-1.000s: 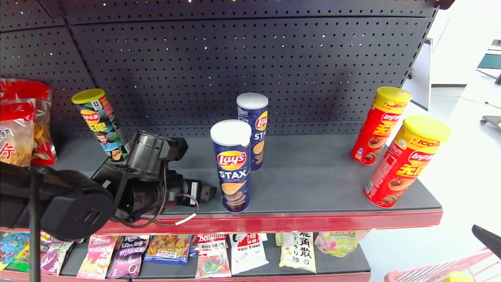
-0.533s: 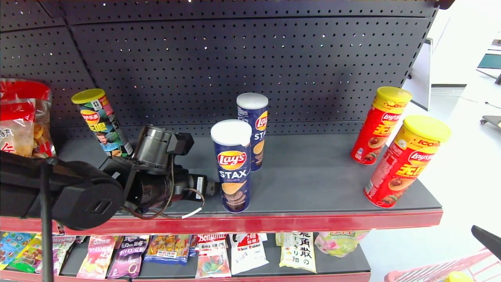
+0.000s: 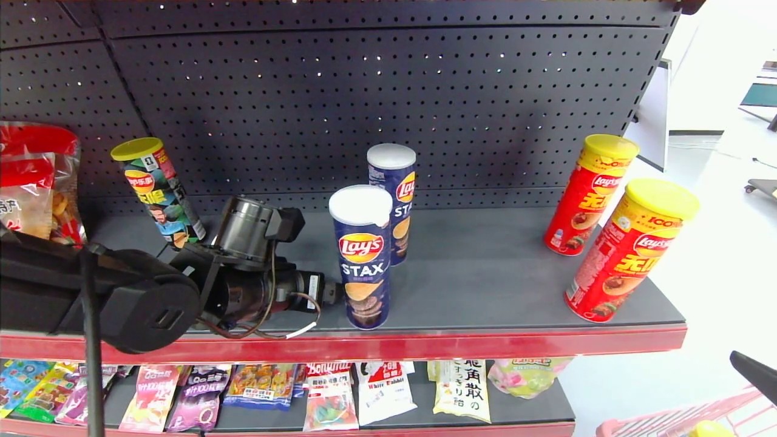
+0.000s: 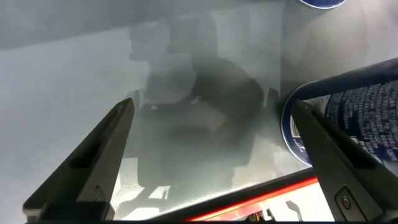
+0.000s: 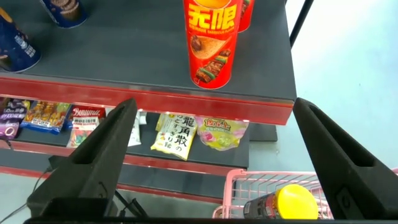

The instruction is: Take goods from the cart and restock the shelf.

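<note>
Head view: the left gripper (image 3: 331, 294) lies low on the shelf (image 3: 485, 285), and the front blue can (image 3: 363, 261) stands upright just beside it at its 3 o'clock. A second blue can (image 3: 393, 200) is at that one's 1 o'clock.

Left wrist view: fingers spread wide, clamping nothing, with the blue can's base just beside one finger.

Right wrist view: the right gripper (image 5: 213, 104) is spread and empty too, hanging over the cart (image 5: 249, 186), which has a yellow-lidded can (image 5: 292, 202) in it.

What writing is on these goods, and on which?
Front blue can: round logo above a white word.
Rear blue can: same logo, half hidden.
Front red can and rear red can: logo, yellow characters.
Green can: yellow characters.
Packets below: characters and small print.
</note>
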Motion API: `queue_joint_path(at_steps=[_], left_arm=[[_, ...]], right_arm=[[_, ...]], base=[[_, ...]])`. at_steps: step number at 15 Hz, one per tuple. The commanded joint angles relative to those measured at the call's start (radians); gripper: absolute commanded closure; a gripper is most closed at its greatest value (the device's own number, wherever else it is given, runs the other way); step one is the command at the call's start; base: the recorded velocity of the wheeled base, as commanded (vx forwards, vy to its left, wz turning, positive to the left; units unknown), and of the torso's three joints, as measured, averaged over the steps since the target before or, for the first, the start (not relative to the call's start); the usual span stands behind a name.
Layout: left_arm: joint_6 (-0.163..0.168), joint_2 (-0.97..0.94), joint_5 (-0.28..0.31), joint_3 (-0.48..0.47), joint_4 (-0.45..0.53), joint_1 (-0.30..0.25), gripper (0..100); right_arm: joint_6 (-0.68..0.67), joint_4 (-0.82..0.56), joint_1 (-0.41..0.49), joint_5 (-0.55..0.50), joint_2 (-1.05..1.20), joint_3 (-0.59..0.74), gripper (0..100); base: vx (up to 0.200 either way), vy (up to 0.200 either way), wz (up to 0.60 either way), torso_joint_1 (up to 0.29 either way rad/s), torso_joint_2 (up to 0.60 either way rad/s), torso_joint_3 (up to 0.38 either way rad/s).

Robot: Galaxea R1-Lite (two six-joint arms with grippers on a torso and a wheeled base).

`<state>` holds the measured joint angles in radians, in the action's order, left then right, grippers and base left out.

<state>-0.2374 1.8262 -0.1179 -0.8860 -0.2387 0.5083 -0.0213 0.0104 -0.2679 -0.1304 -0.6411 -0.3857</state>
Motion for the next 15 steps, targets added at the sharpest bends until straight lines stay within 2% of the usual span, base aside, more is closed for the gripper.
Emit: queue_joint_path(at_steps=[1,7,15], left_arm=[[0.0,0.007,0.0,-0.007,-0.001,0.003,0],[0.0,0.038,0.0,-0.051,0.001,0.018,0],[0.0,0.042,0.0,-0.056,0.004,0.029,0]], right_arm=[[0.001,0.0,-0.001,0.0,-0.002,0.004,0],[0.0,0.0,-0.001,0.0,0.001,0.004,0],[-0.002,0.0,-0.001,0.0,0.001,0.004,0]], base=[[0.0,0.0,0.0,0.0,0.0,0.0],[0.0,0.0,0.0,0.0,0.0,0.0],[0.0,0.0,0.0,0.0,0.0,0.0]])
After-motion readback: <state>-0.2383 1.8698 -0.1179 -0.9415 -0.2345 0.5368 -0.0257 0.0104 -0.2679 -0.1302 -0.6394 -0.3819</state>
